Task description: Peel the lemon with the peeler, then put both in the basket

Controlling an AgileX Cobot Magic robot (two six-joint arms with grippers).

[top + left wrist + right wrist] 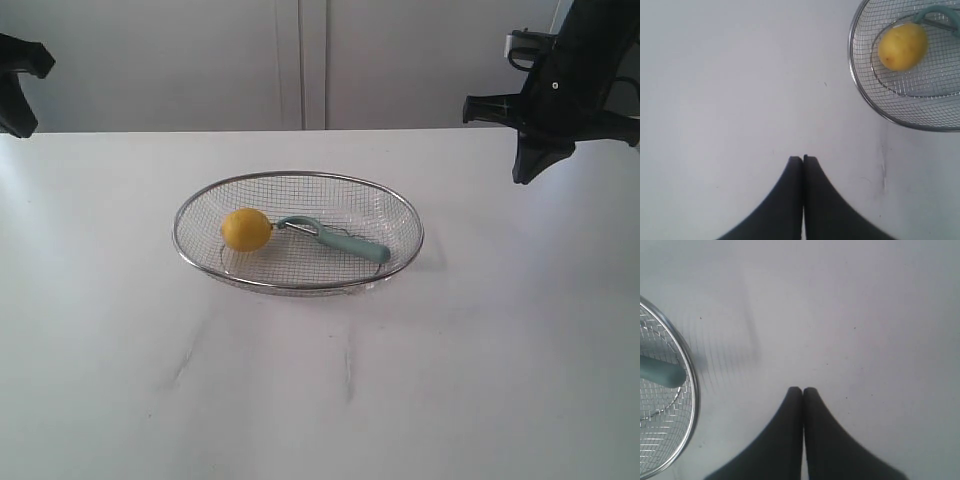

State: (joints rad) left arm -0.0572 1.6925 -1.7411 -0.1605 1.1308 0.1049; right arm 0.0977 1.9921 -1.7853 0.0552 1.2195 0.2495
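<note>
Both my left gripper [803, 159] and right gripper [803, 390] hang closed and empty; any clumsy reach could tip the light basket [298, 289], rolling the lemon [246, 229] and the peeler [345, 243].

One lemon [246, 229], one peeler [335, 239], one basket [298, 177], two hands [528, 168].

The exterior camera is looking obliquely down at the table [320, 400] from mid distance, framing the whole basket [300, 288]. Each wrist camera is facing steeply down, close, past the left gripper [803, 158] or right gripper [802, 389]. All three are sharing the basket's rim, off beside each gripper.
</note>
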